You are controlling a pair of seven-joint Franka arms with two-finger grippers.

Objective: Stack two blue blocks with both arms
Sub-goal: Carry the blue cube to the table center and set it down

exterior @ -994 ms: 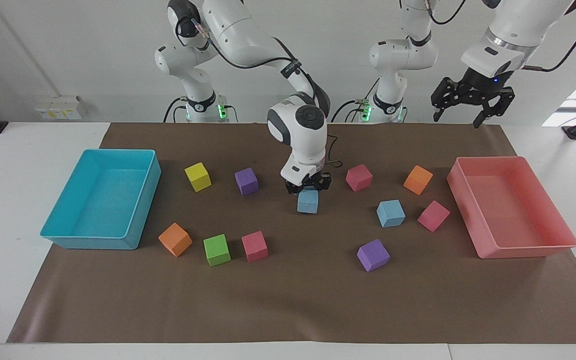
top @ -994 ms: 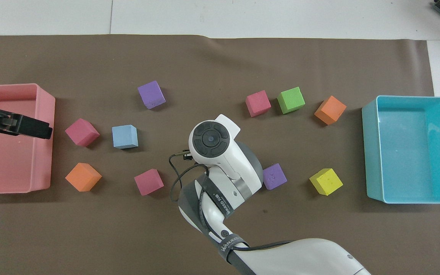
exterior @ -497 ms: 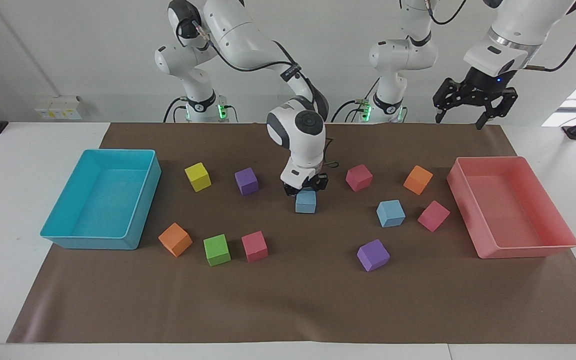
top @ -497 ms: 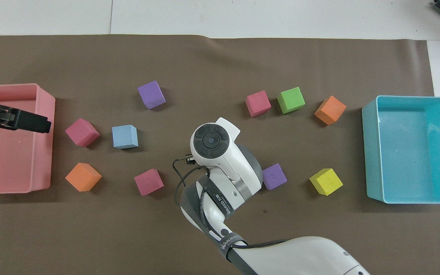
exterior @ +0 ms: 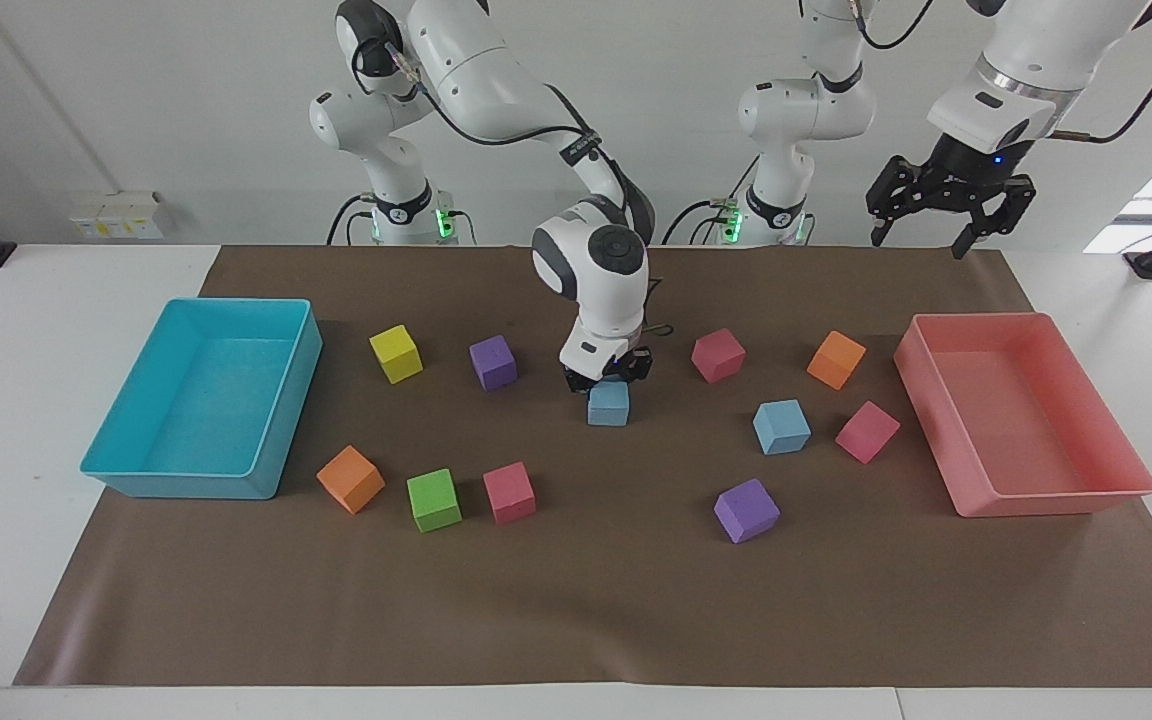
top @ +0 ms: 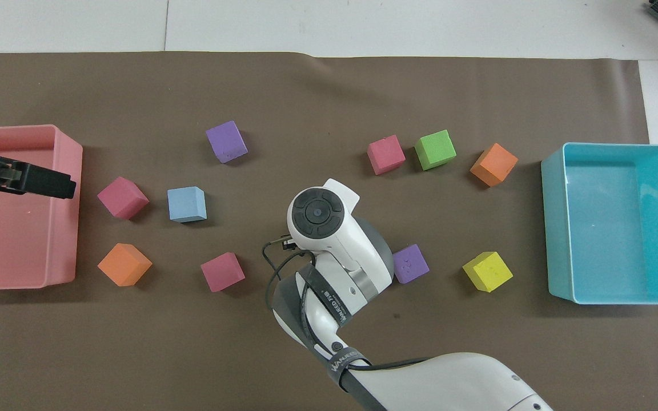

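One blue block (exterior: 608, 403) is at the middle of the brown mat, low at the mat. My right gripper (exterior: 608, 380) comes straight down on it and is shut on its top. In the overhead view the right arm's wrist hides this block. The second blue block (exterior: 781, 426) lies free on the mat toward the left arm's end, beside a pink cube; it also shows in the overhead view (top: 187, 204). My left gripper (exterior: 919, 243) hangs open high in the air, over the pink tray's (top: 72, 228) inner edge in the overhead view (top: 49, 184).
A turquoise tray (exterior: 286, 400) stands at the right arm's end and a pink tray (exterior: 1036, 495) at the left arm's end. Purple (exterior: 493, 361), yellow (exterior: 396, 353), orange (exterior: 836, 359), green (exterior: 433, 499) and pink (exterior: 717, 354) cubes lie scattered around the blue blocks.
My right gripper has come down a little, and the blue block has moved with it. My left gripper has barely moved.
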